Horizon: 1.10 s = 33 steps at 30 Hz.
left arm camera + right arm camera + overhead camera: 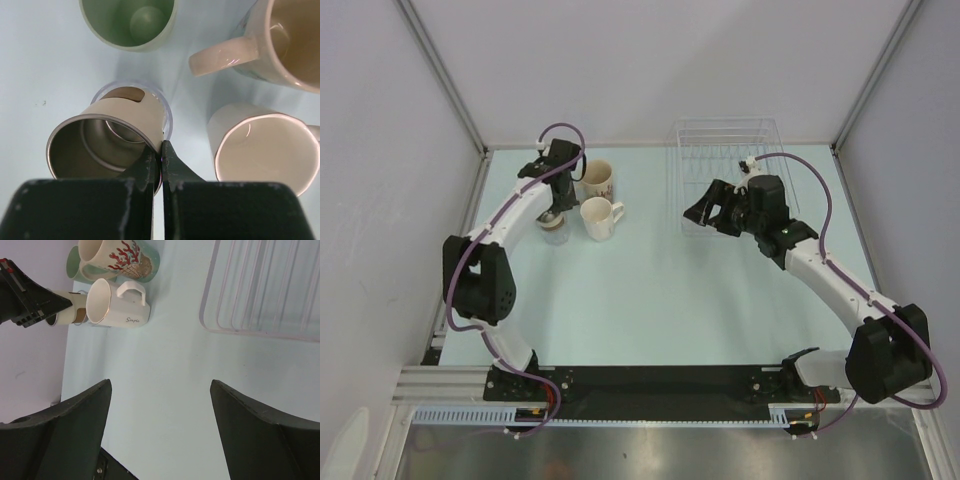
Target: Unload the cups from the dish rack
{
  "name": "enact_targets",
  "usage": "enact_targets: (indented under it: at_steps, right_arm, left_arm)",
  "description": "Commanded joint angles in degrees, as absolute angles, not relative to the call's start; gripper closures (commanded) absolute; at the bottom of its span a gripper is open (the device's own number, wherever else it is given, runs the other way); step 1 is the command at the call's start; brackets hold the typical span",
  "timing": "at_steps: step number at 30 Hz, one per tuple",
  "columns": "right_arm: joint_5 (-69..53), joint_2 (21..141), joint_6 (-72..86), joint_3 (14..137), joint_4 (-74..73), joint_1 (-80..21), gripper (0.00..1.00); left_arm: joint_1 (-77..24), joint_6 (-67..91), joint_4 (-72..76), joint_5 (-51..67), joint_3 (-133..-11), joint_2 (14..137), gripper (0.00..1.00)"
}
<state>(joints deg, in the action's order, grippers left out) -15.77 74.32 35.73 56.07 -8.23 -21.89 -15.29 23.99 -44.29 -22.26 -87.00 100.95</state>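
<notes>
My left gripper (161, 149) is shut on the rim of the tan cup (117, 131), which has a brown patch and stands in a clear rim on the table; from above the gripper (552, 217) sits over it. Around it stand the pale green cup (129, 22), the cream mug with red print (287, 40) (597, 180) and the white handled mug (265, 150) (600, 219). The white wire dish rack (725, 150) (265, 290) holds no cup that I can see. My right gripper (698, 213) (160, 385) is open and empty over bare table, by the rack's near left corner.
The cups cluster at the table's back left, close together. In the right wrist view they show at the upper left, with the white mug (117, 305) nearest and the left gripper (30, 295) beside them. Grey walls enclose the table at the back and sides.
</notes>
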Motion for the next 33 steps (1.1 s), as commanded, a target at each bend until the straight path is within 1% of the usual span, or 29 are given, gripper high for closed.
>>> enact_targets:
  at_steps: [1, 8, 10, 11, 14, 16, 24, 27, 28, 29, 30, 31, 33]
  right_arm:
    - [-16.44, 74.27, 35.16, 57.31, -5.89, -21.71, 0.15]
    - [-16.08, 73.83, 34.89, 56.95, -6.33, -21.80, 0.15]
    - [-16.00, 73.92, 34.81, 56.95, -6.50, -21.71, 0.15]
    - [-16.00, 73.83, 34.80, 56.95, -6.42, -21.71, 0.15]
    - [-16.00, 73.83, 34.89, 56.86, -6.33, -21.80, 0.14]
    - [-16.17, 74.00, 35.24, 56.69, -5.89, -21.71, 0.15]
    - [-16.17, 73.74, 35.60, 56.34, -5.80, -21.71, 0.15]
    - [-16.26, 73.30, 35.60, 55.90, -5.63, -21.80, 0.15]
    - [-16.35, 73.13, 35.60, 55.81, -5.63, -21.80, 0.15]
    - [-16.26, 73.13, 35.68, 55.81, -5.71, -21.80, 0.15]
    - [-16.26, 73.04, 35.60, 55.90, -5.71, -21.97, 0.15]
    - [-15.65, 73.04, 35.42, 56.25, -5.89, -22.06, 0.14]
    - [-14.51, 72.69, 34.98, 56.69, -6.94, -22.24, 0.14]
  left_arm:
    - [-15.29, 24.35, -42.01, -22.50, -85.87, 100.28, 1.00]
    - [-15.29, 24.96, -41.57, -21.80, -85.16, 101.60, 0.99]
    - [-15.29, 25.22, -41.66, -21.80, -85.43, 101.34, 0.91]
    - [-15.29, 25.14, -41.66, -21.88, -85.52, 100.90, 0.82]
    - [-15.29, 24.88, -41.66, -22.76, -86.04, 100.20, 0.70]
    - [-15.29, 24.87, -41.75, -23.11, -86.31, 99.49, 0.65]
    - [-15.29, 25.13, -42.01, -24.43, -86.84, 97.65, 0.65]
    - [-15.38, 25.75, -42.18, -24.78, -87.01, 96.77, 0.63]
    - [-15.47, 26.10, -42.27, -25.05, -87.01, 95.46, 0.60]
    - [-15.56, 26.45, -42.36, -25.31, -87.01, 94.32, 0.49]
    - [-16.43, 26.80, -42.02, -26.27, -87.01, 93.09, 0.42]
    - [-17.22, 26.72, -41.84, -26.63, -87.01, 90.38, 0.31]
    - [-19.84, 26.02, -41.83, -26.81, -88.76, 88.34, 0.19]
